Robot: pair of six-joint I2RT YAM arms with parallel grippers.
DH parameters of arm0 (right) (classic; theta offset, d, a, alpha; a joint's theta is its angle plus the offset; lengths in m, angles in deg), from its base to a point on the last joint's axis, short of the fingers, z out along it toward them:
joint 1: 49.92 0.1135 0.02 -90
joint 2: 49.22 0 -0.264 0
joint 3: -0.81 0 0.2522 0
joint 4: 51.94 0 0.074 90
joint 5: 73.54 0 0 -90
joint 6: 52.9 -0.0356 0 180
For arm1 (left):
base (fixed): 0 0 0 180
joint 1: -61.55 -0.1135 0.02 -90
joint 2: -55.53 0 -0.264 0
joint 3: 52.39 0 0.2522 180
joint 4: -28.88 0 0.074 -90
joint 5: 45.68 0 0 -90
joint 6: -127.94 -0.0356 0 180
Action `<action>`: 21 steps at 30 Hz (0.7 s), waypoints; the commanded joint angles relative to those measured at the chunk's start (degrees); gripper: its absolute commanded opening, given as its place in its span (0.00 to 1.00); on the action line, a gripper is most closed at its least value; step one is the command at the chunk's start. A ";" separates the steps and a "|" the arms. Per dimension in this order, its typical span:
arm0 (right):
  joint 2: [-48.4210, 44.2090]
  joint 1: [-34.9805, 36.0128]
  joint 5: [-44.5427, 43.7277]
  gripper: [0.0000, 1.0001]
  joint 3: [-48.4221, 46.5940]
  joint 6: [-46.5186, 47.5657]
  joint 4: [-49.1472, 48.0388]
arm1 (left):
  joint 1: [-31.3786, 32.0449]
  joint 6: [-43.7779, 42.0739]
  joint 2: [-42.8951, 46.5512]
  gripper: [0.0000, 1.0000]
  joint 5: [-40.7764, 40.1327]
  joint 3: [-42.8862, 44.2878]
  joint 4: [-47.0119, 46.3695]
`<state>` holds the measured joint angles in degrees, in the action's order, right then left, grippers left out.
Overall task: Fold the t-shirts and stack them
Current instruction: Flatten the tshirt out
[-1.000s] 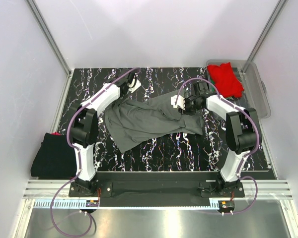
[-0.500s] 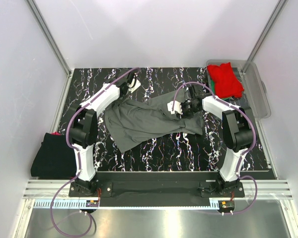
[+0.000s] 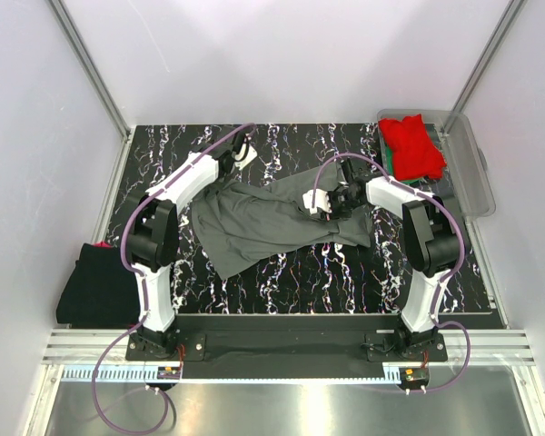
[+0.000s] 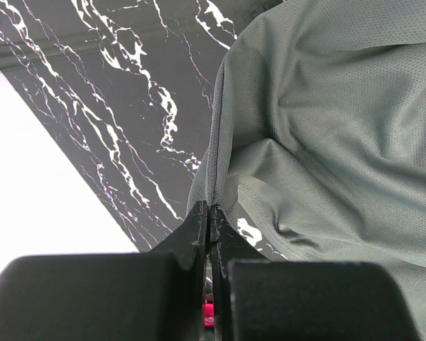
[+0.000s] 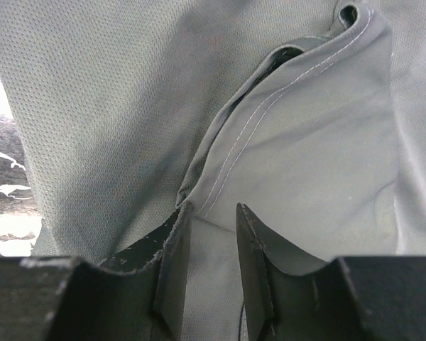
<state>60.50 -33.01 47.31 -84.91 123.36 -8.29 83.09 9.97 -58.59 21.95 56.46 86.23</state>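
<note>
Black shirt: lying off the table's left edge.
Grey shirt: rumpled, mid-table.
Left claw: clenched on the grey shirt's edge.
Right claw: jaws parted at its stitched hem.
Red shirt: in the far-right tub.

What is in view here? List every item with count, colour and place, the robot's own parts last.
grey t-shirt: one, dark grey, spread crumpled across the middle of the table
red t-shirt: one, red, bunched in the tub
black t-shirt: one, black, folded, off the table's left edge
tub: one, clear plastic, far right corner
table: one, black with white veining
left gripper: one, black fingers, shut on the grey t-shirt's edge
right gripper: one, black fingers, open astride a stitched fold of the grey t-shirt
</note>
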 commanded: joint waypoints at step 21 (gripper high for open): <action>-2.57 0.94 -1.32 0.40 3.32 4.00 2.19 | -0.53 0.81 1.36 0.00 -1.10 1.06 -1.41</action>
<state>60.23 -32.86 46.94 -82.77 125.92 -8.36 82.85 9.99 -58.59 21.95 56.46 86.23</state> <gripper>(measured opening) 0.401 0.013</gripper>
